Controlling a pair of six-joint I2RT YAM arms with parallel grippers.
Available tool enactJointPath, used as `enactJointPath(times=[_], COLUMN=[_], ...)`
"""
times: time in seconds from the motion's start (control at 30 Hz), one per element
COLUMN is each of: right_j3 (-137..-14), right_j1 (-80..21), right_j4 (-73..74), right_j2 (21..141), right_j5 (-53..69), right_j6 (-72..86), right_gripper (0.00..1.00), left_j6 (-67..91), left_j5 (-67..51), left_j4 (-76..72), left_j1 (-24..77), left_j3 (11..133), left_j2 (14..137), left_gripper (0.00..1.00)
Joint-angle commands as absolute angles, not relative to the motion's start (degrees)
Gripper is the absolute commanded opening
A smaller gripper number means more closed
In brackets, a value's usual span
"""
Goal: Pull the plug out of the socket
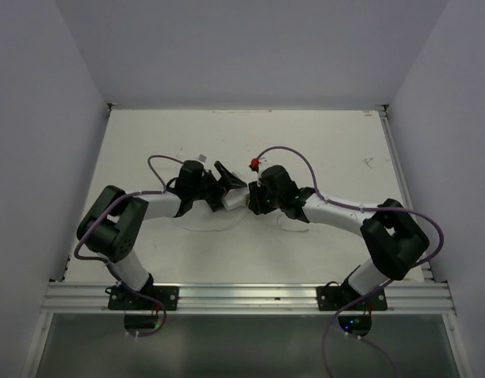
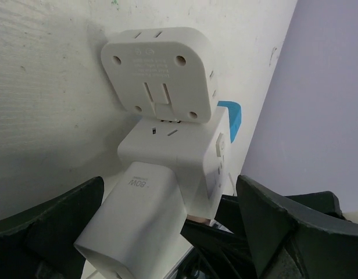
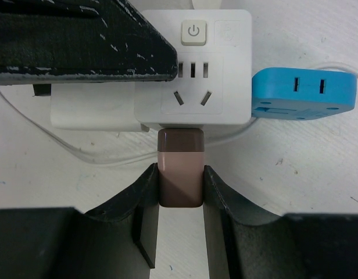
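Pinching the brown rectangular plastic plug (image 3: 179, 152) between the two fingers of the right gripper (image 3: 180, 177), pressing flat against both its sides, probably readying a straight pull back from the white cube-shaped power socket (image 3: 193, 87) lying just ahead of the fingertips on the white counter (image 3: 318, 180); not yet pulling it free, judging by the plug's front end sitting flush against the socket's near face

Holding the left gripper (image 2: 170, 186) spread wide on either side of the white blocky charger marked 80W (image 2: 138, 226), not visibly clamping it, apparently bracing the socket against sliding during the pull; reaching one black finger of it over the charger, ahead and to the left of the right gripper

Judging that brace as loose, so risking the whole cluster dragging along with the plug

Counting one socket, one brown plug, one charger, one bright blue flat adapter (image 3: 304, 93) sticking out ahead and to the right of the right gripper, one white square multi-outlet adapter (image 2: 158, 72) beyond the left gripper's fingertips on the socket's far side, one thin white cable (image 3: 80, 154) trailing off to the right gripper's left, and two grippers
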State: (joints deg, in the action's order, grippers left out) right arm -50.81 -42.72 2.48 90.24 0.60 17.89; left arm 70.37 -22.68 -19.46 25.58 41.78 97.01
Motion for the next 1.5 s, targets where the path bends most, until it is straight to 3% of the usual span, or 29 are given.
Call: enactJointPath(times=[0.0, 0.47, 1.47], right_j3=[-50.1, -48.43, -47.72], right_j1=[-42.8, -42.72, -42.71], right_j4=[-4.04, -7.64, -11.34], right_j2=[88.42, 88.5, 87.89], right_j5=[2.9, 4.04, 6.5], right_j6=[19.95, 23.73, 29.09], right_gripper=[0.0, 0.0, 0.0], left_j6=[75.31, 82.44, 89.65], left_j5=[-22.86, -18.72, -8.97], left_j4=[-28.89, -37.96, -49.92], left_j1=[25.75, 27.51, 31.82], left_j3=[39.82, 34.1, 27.86], left_j2=[97.12, 96.59, 96.59], left_gripper=[1.0, 0.94, 0.71])
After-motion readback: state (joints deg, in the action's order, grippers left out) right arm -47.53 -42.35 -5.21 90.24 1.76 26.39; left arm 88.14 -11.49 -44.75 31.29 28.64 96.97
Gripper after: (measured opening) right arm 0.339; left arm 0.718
